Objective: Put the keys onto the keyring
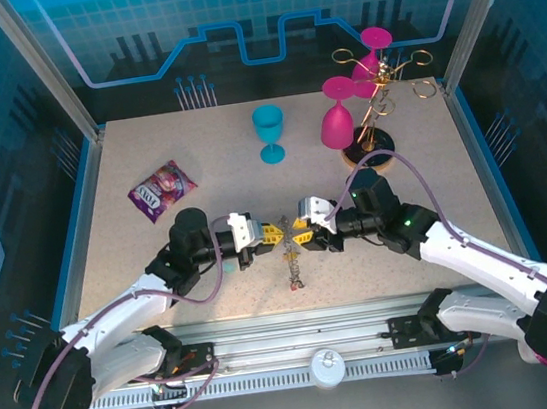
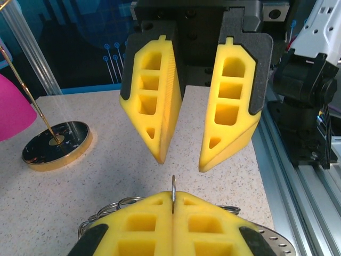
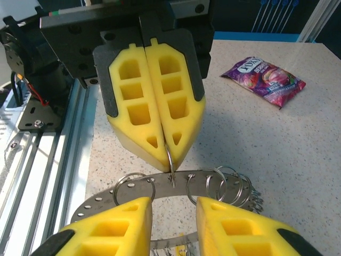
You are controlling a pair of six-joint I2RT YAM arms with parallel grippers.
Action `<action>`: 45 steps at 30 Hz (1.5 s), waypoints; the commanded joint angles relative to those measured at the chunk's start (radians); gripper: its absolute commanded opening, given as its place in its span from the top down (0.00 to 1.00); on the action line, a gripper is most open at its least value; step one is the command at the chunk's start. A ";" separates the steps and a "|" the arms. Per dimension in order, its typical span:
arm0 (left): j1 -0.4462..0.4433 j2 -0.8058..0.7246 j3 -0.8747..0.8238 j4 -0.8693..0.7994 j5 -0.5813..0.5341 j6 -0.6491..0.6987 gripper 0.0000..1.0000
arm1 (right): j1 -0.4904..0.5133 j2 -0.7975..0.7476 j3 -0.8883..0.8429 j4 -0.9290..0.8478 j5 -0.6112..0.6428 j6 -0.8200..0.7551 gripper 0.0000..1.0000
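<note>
left end effector (image 3: 168,153) pinches shut on a small loop (image 3: 169,161) of the keyring (image 3: 159,180), likely steadying it for the partly open, empty right end effector (image 3: 173,209).

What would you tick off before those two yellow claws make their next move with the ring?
1. Left gripper shut on a small loop of the keyring: ok.
2. Right gripper open, facing the keyring: ok.
3. Key in the right gripper: not ok, it holds nothing.
4. Where the keys are: cannot tell, too small to make out.
5. Snack bag and teal goblet apart from both grippers: ok.
</note>
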State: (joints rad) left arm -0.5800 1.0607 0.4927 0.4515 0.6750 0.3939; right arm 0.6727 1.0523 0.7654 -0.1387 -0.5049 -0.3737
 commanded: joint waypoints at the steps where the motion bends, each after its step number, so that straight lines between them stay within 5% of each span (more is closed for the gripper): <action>1: -0.009 -0.020 -0.013 0.124 0.033 -0.052 1.00 | -0.005 0.010 -0.002 0.084 -0.046 0.032 0.71; 17: -0.010 0.013 -0.033 0.217 0.068 -0.114 1.00 | 0.002 0.047 0.020 0.135 -0.086 0.052 0.82; 25: -0.010 0.012 -0.025 0.183 0.064 -0.102 1.00 | 0.001 0.054 0.034 0.122 -0.121 0.046 1.00; 31: -0.010 -0.043 -0.019 0.050 -0.022 -0.045 0.67 | 0.002 0.049 0.062 0.033 -0.078 0.027 1.00; 45: -0.009 -0.038 0.014 -0.053 -0.032 -0.002 0.75 | 0.042 0.085 0.108 -0.054 -0.021 0.005 1.00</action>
State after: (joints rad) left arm -0.5831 1.0138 0.4690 0.4042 0.6319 0.3729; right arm 0.6998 1.1320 0.8318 -0.1764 -0.5331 -0.3477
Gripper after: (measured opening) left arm 0.252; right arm 0.058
